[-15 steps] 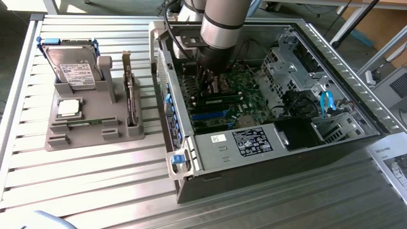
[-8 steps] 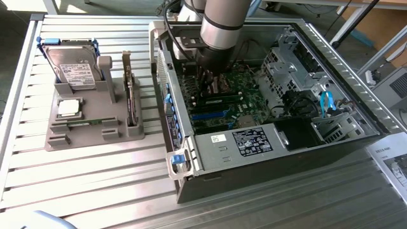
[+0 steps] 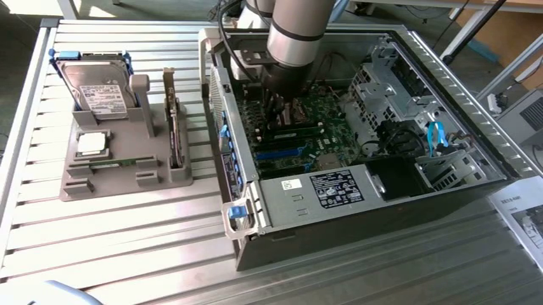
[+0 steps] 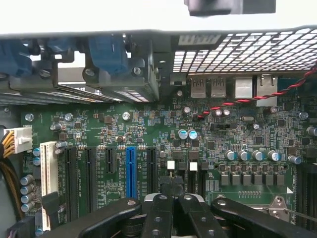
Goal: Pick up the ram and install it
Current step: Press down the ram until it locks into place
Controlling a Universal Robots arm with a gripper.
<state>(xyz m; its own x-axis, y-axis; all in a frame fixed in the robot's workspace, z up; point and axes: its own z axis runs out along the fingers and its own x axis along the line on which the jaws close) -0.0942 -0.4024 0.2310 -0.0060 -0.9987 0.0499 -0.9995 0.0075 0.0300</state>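
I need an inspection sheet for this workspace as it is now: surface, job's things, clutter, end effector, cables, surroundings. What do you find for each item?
Surface: slatted metal table, carrying a grey parts holder and an open computer case.
Job's things: ram, a thin green stick, seems to lie flat in the holder; motherboard exposed, blue slot unfilled.
Clutter: hard drive, processor chip and upright expansion card in the holder.
End effector: end effector is low over the motherboard inside the case, apart from the holder.
Cables: red-black twisted wire; blue cable; orange wires on a white plug.
Surroundings: printed sheet; cardboard box.
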